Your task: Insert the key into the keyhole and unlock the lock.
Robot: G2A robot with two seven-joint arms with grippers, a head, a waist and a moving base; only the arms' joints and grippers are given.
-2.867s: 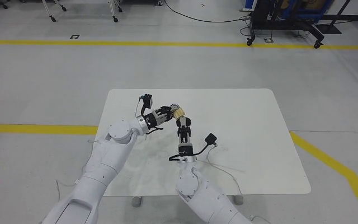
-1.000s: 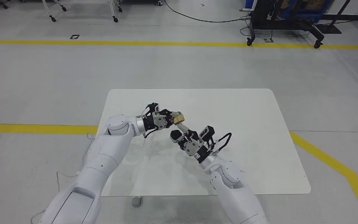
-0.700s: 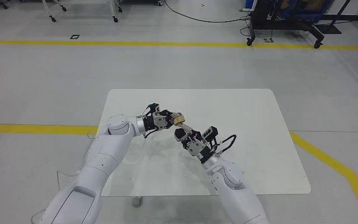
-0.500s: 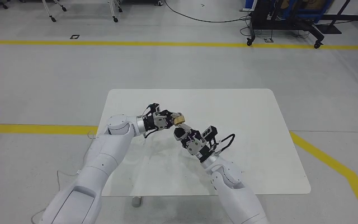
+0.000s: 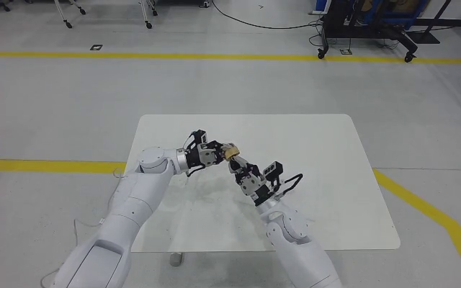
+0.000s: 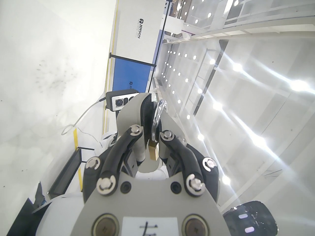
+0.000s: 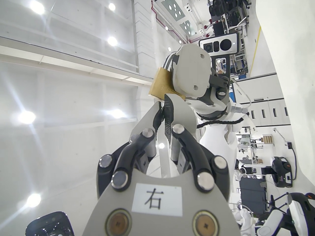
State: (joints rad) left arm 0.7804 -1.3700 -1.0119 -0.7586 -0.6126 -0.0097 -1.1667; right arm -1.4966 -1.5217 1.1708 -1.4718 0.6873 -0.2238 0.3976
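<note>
**Two robot grippers meet at a brass padlock above a white table**

A small brass padlock with a silver shackle is held in the air. The left gripper clamps it, its pale grey fingers pressed against the two flat faces of the lock's body. In the left wrist view, the padlock sits deep between that gripper's fingers, with the shackle running towards the fingertips.

The right gripper is just beside the padlock, on the side nearer the robot, and its tips point at the lock's underside. In the right wrist view, this gripper's two fingers are closed together, pinching a small dark key between their pads. The fingertips overlap the lower edge of the padlock. The key's blade is hidden, so it cannot be told whether it has entered the keyhole.

Below the padlock lies a white rounded rectangular table.
</note>
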